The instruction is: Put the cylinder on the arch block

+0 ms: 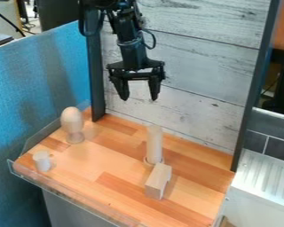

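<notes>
Here's my gripper, high up, fingers parted, nothing between them! Below, the tall cylinder, a less likely pick than the short cylinder, stands upright just behind the arch block. Left now, pinch high and square, lift clear, settle it level, then release.

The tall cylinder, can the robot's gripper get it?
Probably yes. The gripper hangs open and empty, higher up, and the tall cylinder stands upright with its top free. The arch block sits close in front but looks lower, so it shouldn't block the way from above.
</notes>
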